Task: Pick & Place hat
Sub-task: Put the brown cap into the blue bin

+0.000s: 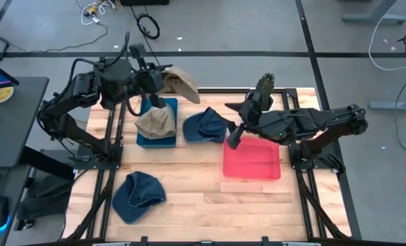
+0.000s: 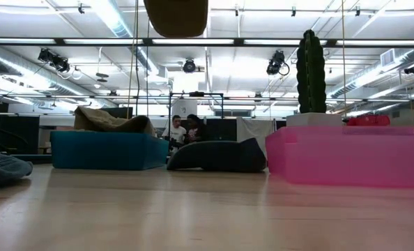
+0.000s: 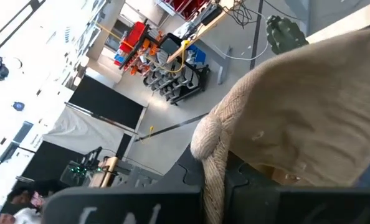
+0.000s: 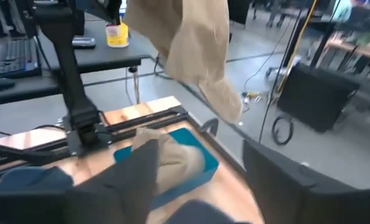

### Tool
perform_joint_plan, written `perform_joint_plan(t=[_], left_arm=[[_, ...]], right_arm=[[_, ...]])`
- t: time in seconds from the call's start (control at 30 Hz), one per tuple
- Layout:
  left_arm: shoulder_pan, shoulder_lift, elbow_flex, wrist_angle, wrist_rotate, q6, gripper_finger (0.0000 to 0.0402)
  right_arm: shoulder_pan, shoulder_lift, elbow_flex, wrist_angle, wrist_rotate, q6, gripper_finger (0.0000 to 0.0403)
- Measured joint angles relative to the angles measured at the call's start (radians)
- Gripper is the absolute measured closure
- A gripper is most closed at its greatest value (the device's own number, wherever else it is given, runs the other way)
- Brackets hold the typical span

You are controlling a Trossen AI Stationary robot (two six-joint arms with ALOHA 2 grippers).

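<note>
A tan hat [image 1: 181, 83] hangs high over the table's far edge, beyond the blue tray [image 1: 167, 141]; my left gripper [image 1: 160, 78] is shut on it. It also shows in the left wrist view as tan hat [image 3: 309, 106] and in the right wrist view as tan hat [image 4: 185, 43]. A second tan hat [image 1: 155, 123] lies in the blue tray. A blue hat [image 1: 204, 127] lies on the wood between the blue tray and the pink tray [image 1: 252, 162]. My right gripper [image 1: 234, 137] hovers open above the blue hat's right side, nothing between its fingers [image 4: 135, 180]. My left gripper holds the tan hat by a rolled edge [image 3: 211, 163] that runs down between the fingers, which the hat and the gripper body mostly hide. The fingers reach it about level from the table's left. The hat hangs lifted clear of the tray and the table.
Another blue hat [image 1: 138, 195] lies near the front left. A green cactus figure [image 1: 264, 86] stands at the far edge behind the pink tray. Bare wood lies along the near edge, right of that hat. People sit in the room beyond the table [image 2: 182, 131].
</note>
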Motion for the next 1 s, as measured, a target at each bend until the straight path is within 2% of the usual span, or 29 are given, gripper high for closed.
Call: perform_joint_plan(t=[0.07,0.17,0.23,0.53,0.8,0.9,1.0], left_arm=[[0.000,0.000,0.000,-0.001,-0.003,0.001,0.0398],[0.000,-0.001,-0.007,0.005,-0.006,0.021,0.0398],[-0.005,-0.001,-0.010,-0.003,-0.008,0.005,0.0398],[-0.112,0.016,-0.010,-0.035,-0.078,-0.141,0.0398],[-0.216,0.096,-0.011,-0.217,-0.336,-0.218,0.0398],[-0.219,0.118,-0.011,-0.356,-0.423,-0.290,0.0398],[-0.218,0.137,-0.011,-0.557,-0.509,-0.451,0.0398]], right_arm=[[0.000,0.004,0.000,-0.013,-0.013,0.037,0.0242],[-0.001,0.007,0.000,-0.020,-0.040,0.056,0.0355],[-0.001,0.007,0.000,-0.016,-0.058,0.043,0.0387],[-0.017,0.008,0.000,-0.031,-0.061,0.048,0.0397],[-0.035,0.008,0.000,-0.027,-0.061,0.035,0.0401],[-0.038,0.008,0.000,-0.026,-0.062,0.035,0.0401],[-0.039,0.008,0.000,-0.027,-0.065,0.035,0.0402]])
